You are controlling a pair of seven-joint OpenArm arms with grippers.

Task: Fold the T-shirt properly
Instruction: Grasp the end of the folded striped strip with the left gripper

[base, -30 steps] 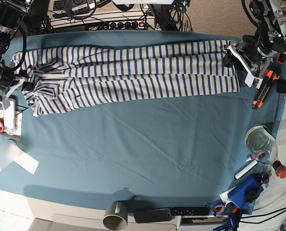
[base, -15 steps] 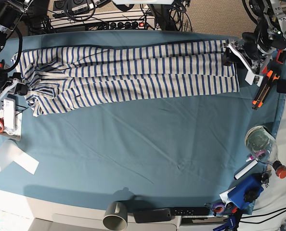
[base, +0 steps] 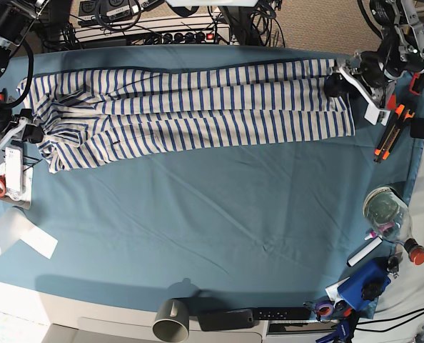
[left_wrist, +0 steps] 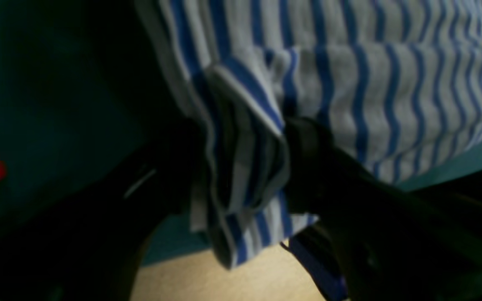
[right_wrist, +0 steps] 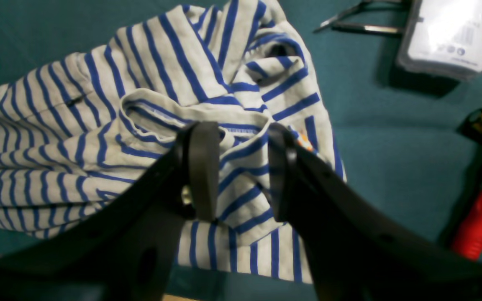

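The T-shirt (base: 190, 107) lies stretched in a long, narrow band across the far part of the table (base: 219, 221), folded lengthwise, with its bunched collar and sleeve end toward the base view's left and its hem end toward the right.

The left end effector (left_wrist: 241, 167) stands at the hem end. Its wrist view shows a thick wad of striped layers between its jaws, which stand wide and look to press the wad from both sides, though that view is dark and blurred. The right end effector (right_wrist: 241, 171) is at the collar end, its jaws partly apart with a raised ridge of cloth below them; the pads hover above the fabric.

Two risks stand out. If either grip takes only some layers, the lengthwise folds would likely slip apart when the ends are lifted. And the collar end is crumpled, so carrying it over as it lies would probably trap wrinkles in the fold.

The base view alone shows the whole band and both ends together, plus the tools (base: 387, 136) just beside the hem. Only the wrist views show how the cloth sits at each jaw; the right one also shows a red-handled tool (right_wrist: 481, 196) close by.
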